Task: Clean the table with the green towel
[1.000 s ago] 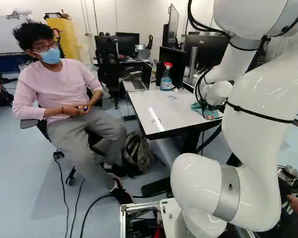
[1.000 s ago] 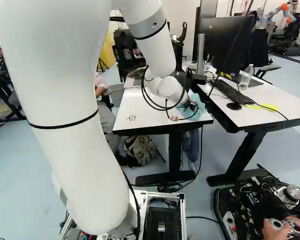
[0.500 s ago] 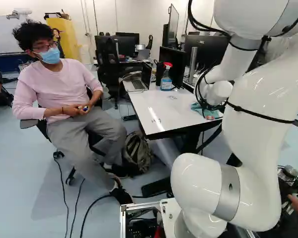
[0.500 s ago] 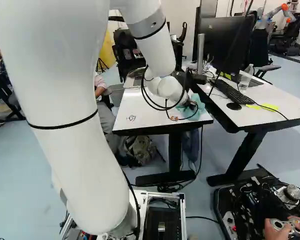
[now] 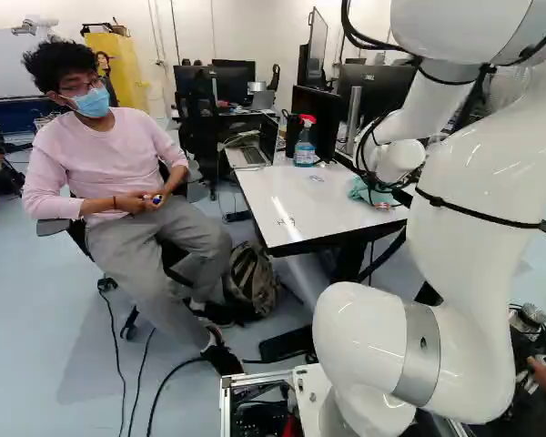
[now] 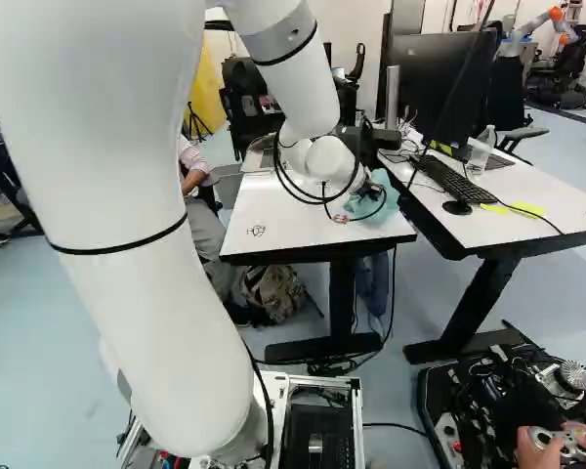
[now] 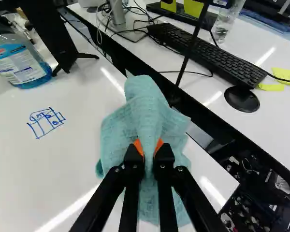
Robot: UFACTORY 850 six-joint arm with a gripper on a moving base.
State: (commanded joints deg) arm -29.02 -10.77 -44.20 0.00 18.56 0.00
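Over the scene, a big white arm (image 6: 127, 156), bent down toward a counter (image 5: 296, 205) with a white top and dark edge. Just to the right of that in the right base view, a longer second counter (image 6: 557, 207). On it, a black monitor (image 6: 447, 86). On the floor nearer the base, a low black tray (image 6: 426, 396), full of wiring and metal parts. Beside the foot of the arm, an open metal frame (image 6: 357, 420) with a black box (image 6: 308, 430) inside. Under the counter, at its left side, a backpack (image 5: 250, 280), contents impossible to tell. Near the counter's right edge in the right base view, the green towel (image 7: 147, 104), bunched upward with loose folds spread around, pinched in the tool (image 6: 374, 190). In the wrist view, the tool (image 7: 149, 149) drawn nearly together, with cloth between both orange pads (image 7: 139, 146). Across the gap, a black keyboard (image 7: 205, 53). At the counter's far side, a spray bottle (image 5: 305, 146) with a red head, upright, with blue liquid inside. Behind the keyboard, a clear bottle (image 6: 481, 151), fill hard to tell. Beside the keyboard, a black mouse (image 7: 242, 99) and yellow notes (image 7: 285, 75). Smallest, a blue drawing (image 7: 46, 122) on the white top.
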